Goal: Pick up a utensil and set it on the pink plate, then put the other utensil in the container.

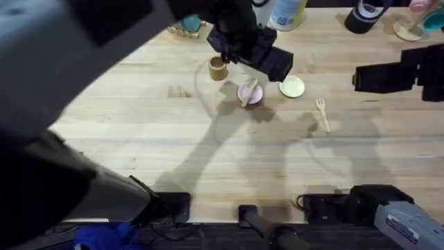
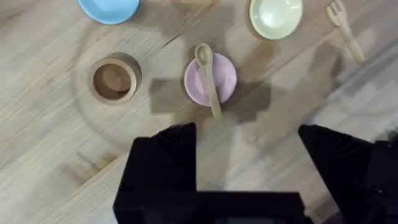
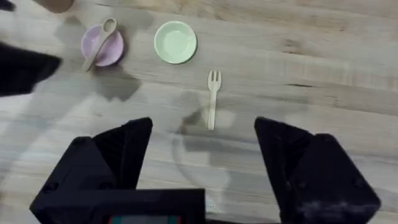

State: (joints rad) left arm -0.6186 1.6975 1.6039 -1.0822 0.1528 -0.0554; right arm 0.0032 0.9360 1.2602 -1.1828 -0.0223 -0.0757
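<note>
spoon (image 2: 208, 78) rests across pink plate (image 2: 210, 79), so left gripper (image 2: 247, 158) hangs spread, empty; right gripper (image 3: 203, 152) spread above fork (image 3: 212, 98), mid-desk, for cup (image 2: 114, 79) drop

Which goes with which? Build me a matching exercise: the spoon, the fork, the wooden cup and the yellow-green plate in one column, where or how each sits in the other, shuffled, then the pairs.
1. spoon
2. fork
3. wooden cup
4. yellow-green plate

A. upright, nothing inside
B. flat on the bare table
C. lying across the pink plate
D. nothing on it, beside the pink plate

Pairs: 1-C, 2-B, 3-A, 4-D
</note>
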